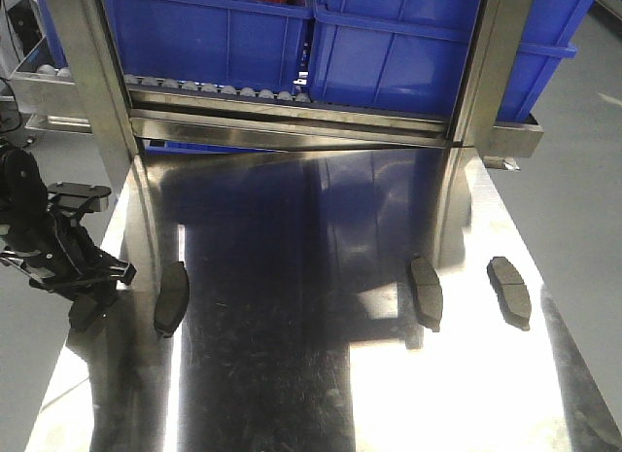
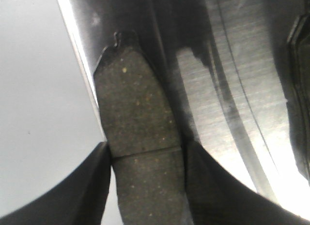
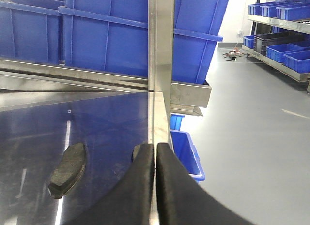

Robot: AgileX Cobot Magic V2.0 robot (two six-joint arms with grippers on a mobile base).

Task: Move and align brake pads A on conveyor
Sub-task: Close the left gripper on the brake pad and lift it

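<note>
Three brake pads A lie flat on the shiny steel table point(image 1: 292, 374): one at the left point(image 1: 171, 296), one right of centre point(image 1: 426, 292) and one near the right edge point(image 1: 509, 292). Another brake pad point(image 2: 138, 138) sits between the fingers of my left gripper point(image 2: 145, 152), which is shut on it over the table's left edge. In the front view that gripper point(image 1: 89, 301) is at the far left. My right gripper point(image 3: 155, 150) is shut with nothing in it, over the table's right edge, with a pad point(image 3: 68, 169) lying to its left. The conveyor is this steel table.
Large blue bins point(image 1: 214, 34) stand on a roller rack behind the table, between two steel uprights point(image 1: 97, 92) point(image 1: 486, 73). A small blue bin point(image 3: 186, 155) stands on the grey floor past the table's right edge. Shelves with more blue bins point(image 3: 281, 17) stand far off.
</note>
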